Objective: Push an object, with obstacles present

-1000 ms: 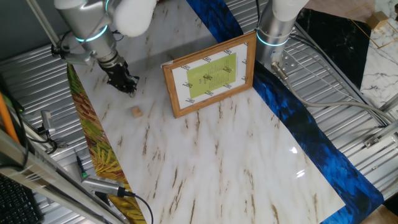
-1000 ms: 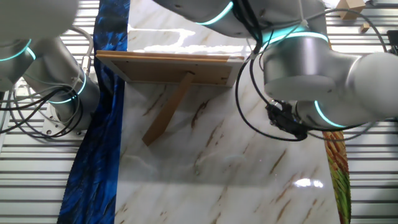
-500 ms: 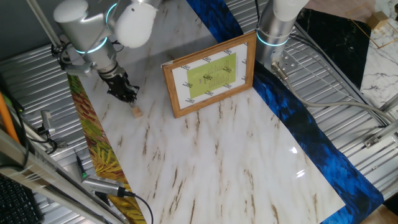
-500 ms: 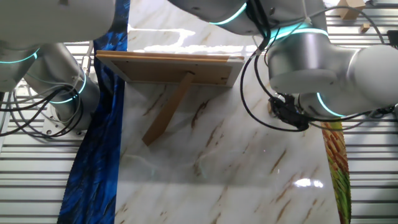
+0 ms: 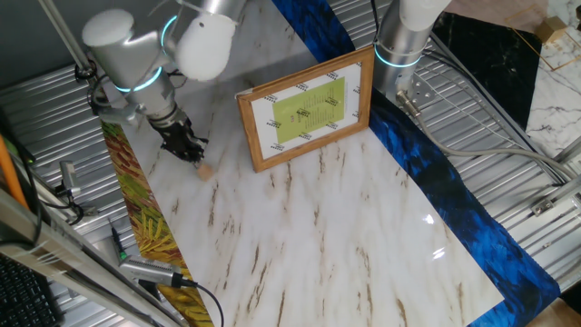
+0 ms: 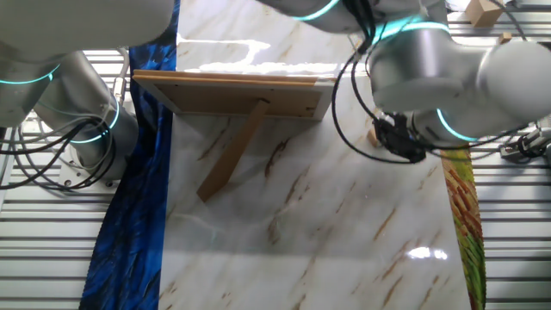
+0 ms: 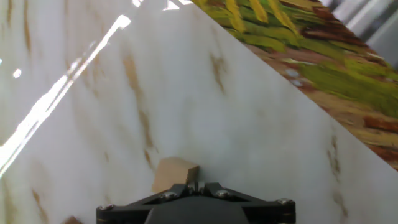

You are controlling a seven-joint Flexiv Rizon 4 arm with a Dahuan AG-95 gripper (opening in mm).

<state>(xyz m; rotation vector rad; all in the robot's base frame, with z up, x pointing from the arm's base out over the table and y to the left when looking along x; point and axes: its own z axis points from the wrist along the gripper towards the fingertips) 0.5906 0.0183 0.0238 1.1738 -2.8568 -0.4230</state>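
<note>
The tiny light-tan block lies on the white marble tabletop, left of the brown picture frame. My gripper is shut, its black fingertips pressed against the block's upper-left side. In the hand view the block sits right in front of the closed fingertips. In the other fixed view the frame's back and prop leg show, the gripper is low at the right, and the block peeks out beside it.
A blue cloth strip runs along the table's far side behind the frame. A yellow-green leaf-patterned strip borders the near-left edge. A second arm's base stands behind the frame. Ribbed metal surrounds the marble.
My gripper moved down and right onto the block, and the block has shifted slightly right and forward with it.
</note>
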